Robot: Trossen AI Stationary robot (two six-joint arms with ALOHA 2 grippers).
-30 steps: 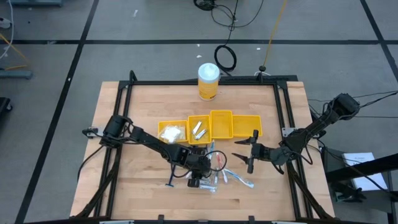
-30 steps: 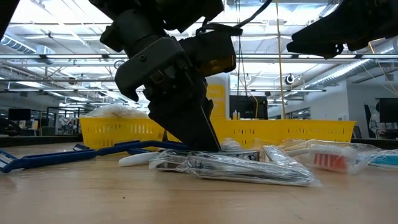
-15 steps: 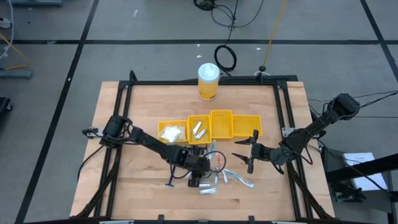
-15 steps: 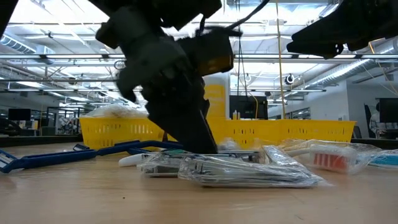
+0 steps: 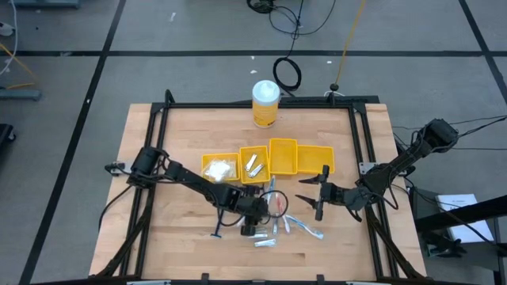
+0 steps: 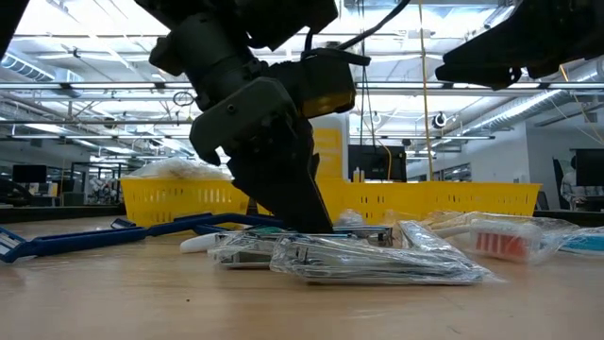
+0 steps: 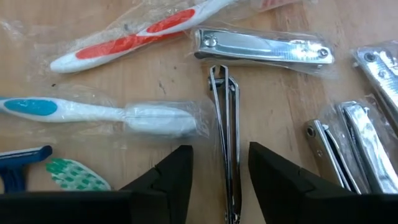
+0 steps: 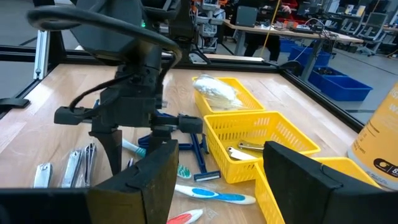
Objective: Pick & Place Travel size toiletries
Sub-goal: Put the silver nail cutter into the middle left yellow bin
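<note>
Left claw lowered over a bare nail clipper in the toiletry pile

To do this well, the left claw (image 7: 217, 171) should, I judge, come straight down so both fingers straddle the slim silvery clipper (image 7: 225, 134) on the table (image 5: 158, 150) without snagging the wrapped clipper (image 7: 261, 48) or toothbrush (image 7: 99, 112) nearby; its fingers stand apart, either side of the clipper, gripping nothing, while the right claw (image 5: 320, 192) waits spread and empty beside the yellow bins (image 5: 301, 158)

four yellow bins (image 5: 300, 157), one canister (image 5: 265, 103), perhaps seven nail clippers (image 7: 264, 48)
</note>
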